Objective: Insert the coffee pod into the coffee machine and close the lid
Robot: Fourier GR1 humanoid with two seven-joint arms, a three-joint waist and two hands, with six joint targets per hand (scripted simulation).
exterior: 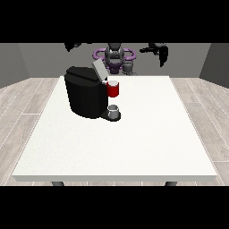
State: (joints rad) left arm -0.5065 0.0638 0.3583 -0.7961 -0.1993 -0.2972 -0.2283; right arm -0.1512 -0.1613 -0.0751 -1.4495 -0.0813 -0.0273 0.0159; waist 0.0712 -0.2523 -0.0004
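Note:
The black coffee machine (85, 96) stands on the left half of the white table (134, 143). Its grey lid (99, 69) is tilted up and open. A red pod holder (113, 90) sticks out at the machine's front, and a small grey cup (114, 110) sits under it on the base. The small grey shape just beyond the table's far edge is part of the robot's body. The hand at the view's right (161, 53) hangs raised above the far right edge, fingers pointing down, holding nothing. The hand at the view's left (71, 45) is raised behind the machine, partly cut off.
The robot's torso (115, 56) stands behind the far table edge, in the middle. White tabletop stretches in front of and to the right of the machine, down to the near edge (116, 178).

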